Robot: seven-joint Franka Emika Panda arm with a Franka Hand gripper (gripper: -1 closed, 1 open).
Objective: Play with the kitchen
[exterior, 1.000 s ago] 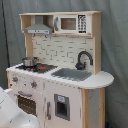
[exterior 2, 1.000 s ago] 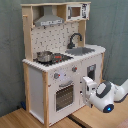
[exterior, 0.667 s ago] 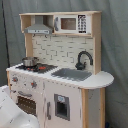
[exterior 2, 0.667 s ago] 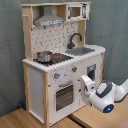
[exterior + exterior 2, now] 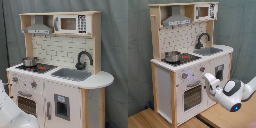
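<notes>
hand [image 5: 208, 79], grip unclear, has moved closer to the kitchen [image 5: 188, 60] front near the knobs [image 5: 184, 76].

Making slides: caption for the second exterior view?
White robot arm reaching toward pale-wood-and-white toy kitchen's front, silver pot on stovetop.

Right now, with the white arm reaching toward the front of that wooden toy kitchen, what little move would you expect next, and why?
Probably a short push forward to touch the front. In the second exterior view the hand sits right by the pale wood and white toy kitchen, level with the round knobs above the windowed oven door. Contact is unclear.
</notes>
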